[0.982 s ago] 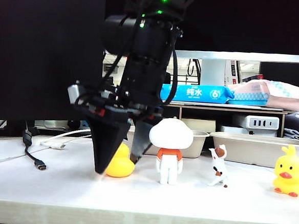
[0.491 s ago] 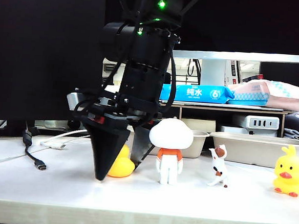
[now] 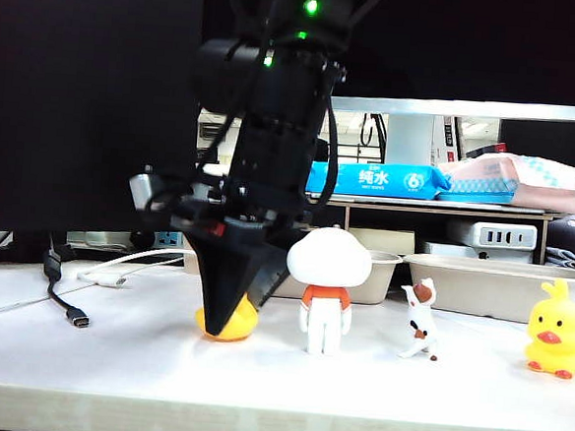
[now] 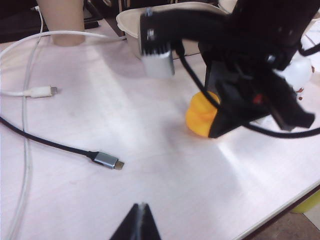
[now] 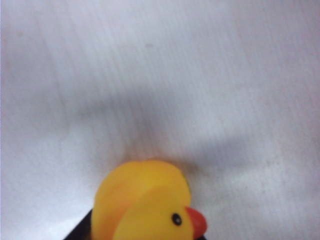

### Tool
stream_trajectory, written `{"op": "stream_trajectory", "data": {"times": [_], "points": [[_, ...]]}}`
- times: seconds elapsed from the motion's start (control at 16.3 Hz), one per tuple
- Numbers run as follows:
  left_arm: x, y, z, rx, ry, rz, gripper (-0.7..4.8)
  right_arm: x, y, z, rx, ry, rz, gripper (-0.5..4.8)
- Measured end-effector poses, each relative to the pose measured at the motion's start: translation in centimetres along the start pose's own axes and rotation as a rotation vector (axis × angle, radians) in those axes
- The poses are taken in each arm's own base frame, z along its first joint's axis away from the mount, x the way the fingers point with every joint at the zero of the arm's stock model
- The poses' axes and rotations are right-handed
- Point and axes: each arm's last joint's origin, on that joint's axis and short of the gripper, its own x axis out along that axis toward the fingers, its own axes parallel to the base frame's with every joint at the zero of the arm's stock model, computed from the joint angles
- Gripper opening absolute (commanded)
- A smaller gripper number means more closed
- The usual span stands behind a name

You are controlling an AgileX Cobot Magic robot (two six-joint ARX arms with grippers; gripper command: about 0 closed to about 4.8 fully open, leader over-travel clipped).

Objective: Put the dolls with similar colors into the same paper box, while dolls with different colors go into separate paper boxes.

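White table (image 3: pixel 109 361) under me, two trays (image 3: pixel 495 284) beyond my right gripper (image 3: pixel 229 315) so sorted dolls drop in easily. That gripper points straight down, fingers narrowed around the duck (image 3: pixel 229 322), which sits on the table. My left gripper (image 4: pixel 138 222) rests apart, tips together, holding nothing

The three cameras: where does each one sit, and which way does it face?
Exterior view: at table height, facing the dolls; shows the right gripper on the yellow duck.
Left wrist view: looks across the table; the left gripper fingers together.
Right wrist view: looks down on the duck.
All three share that duck.
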Motion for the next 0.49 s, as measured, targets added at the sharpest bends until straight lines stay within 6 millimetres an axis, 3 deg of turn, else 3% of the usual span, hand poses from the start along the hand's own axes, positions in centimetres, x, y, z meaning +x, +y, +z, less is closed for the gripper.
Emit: {"op": "stream_trajectory", "data": {"times": [0.49], "points": [[0.0,0.0,0.0,0.0,0.0,0.0,-0.05,-0.14,-0.23,0.19,0.001,0.006,-0.041,1.83]]}}
